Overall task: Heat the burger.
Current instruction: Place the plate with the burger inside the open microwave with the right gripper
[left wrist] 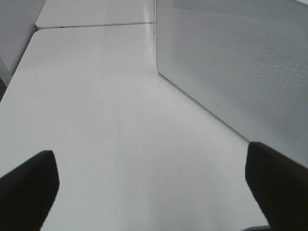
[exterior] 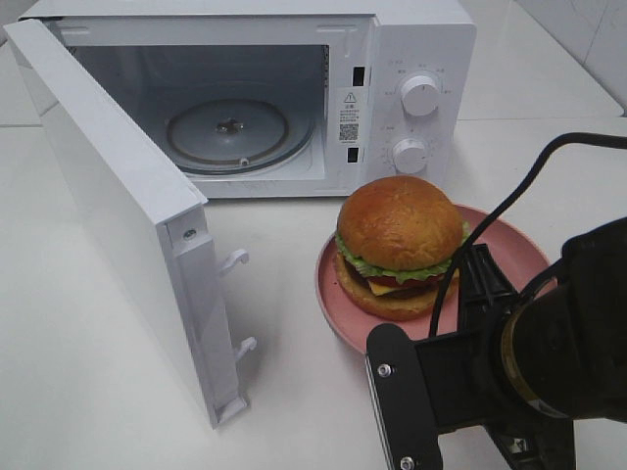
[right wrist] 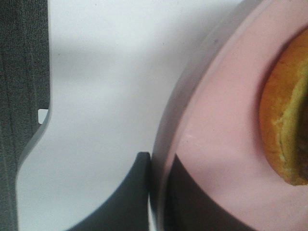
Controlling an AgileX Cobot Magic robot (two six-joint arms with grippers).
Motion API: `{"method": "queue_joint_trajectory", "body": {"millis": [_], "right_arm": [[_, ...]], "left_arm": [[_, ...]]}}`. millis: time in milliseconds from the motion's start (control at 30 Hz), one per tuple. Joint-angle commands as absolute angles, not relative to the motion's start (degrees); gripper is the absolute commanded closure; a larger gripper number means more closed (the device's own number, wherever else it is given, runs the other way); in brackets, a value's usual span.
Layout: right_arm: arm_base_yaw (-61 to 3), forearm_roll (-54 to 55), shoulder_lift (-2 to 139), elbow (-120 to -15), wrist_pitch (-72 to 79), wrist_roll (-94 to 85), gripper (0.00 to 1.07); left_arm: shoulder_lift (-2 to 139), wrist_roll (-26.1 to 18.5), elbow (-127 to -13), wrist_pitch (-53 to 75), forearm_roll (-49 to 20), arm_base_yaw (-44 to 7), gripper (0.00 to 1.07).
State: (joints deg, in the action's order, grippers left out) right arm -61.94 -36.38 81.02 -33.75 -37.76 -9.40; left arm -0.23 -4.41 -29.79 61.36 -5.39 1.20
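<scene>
Black fingers [right wrist: 130, 202] of the right gripper [right wrist: 161, 192] sit closest in the right wrist view. 1 is outside the rim of the pink plate [right wrist: 226, 120] and 1 is on its inner face. With no gap showing on either side, they look clenched on that rim.

From the high camera, the same gripper [exterior: 480, 284] reaches in from the lower right corner and meets the plate [exterior: 519, 250] just beside the burger [exterior: 399, 245]. The burger stands upright on the plate at centre right of the frame, held up off the table [exterior: 78, 392], just in front of the microwave's 2 dials. The microwave [exterior: 421, 39] spans the top of the frame. Its door [exterior: 108, 186] is swung wide toward the lower left, and the glass turntable [exterior: 227, 132] inside carries nothing.

The left gripper [left wrist: 151, 192] is out of the high view. Its own camera shows its fingers [left wrist: 26, 187] spread apart and released, with nothing between them, hanging over bare table beside the door's perforated panel [left wrist: 240, 62].

As I read it, the door is dealt with and the step in hand is carrying the plate and burger inside. The next move calls for a level carry, since a tall burger on a plate held by 1 edge could slide. It follows a path toward the upper left that clears the cavity's front edge, ending on the turntable.
</scene>
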Motion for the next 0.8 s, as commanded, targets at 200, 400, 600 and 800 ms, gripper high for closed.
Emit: {"method": "queue_joint_trajectory", "body": {"millis": [200,400,600,800], "right_arm": [[-57.5,-40.9,80.6,-33.6,-32.0,-14.6,1.07],[-52.5,-40.7,80.6,-33.6,-24.9,-25.5,1.07],[-49.7,-39.4,80.6,-33.6,-20.2,-32.2,1.07],[-45.6,-32.4,80.6,-33.6,-17.7,-44.7,1.07]], "left_arm": [[-1.3,-4.4,-29.6,61.2,-5.4,1.3,0.09],[-1.3,-4.4,-29.6,61.2,-5.4,1.3,0.09],[-1.3,-4.4,-29.6,61.2,-5.4,1.3,0.09],[-1.3,-4.4,-29.6,61.2,-5.4,1.3,0.09]]}}
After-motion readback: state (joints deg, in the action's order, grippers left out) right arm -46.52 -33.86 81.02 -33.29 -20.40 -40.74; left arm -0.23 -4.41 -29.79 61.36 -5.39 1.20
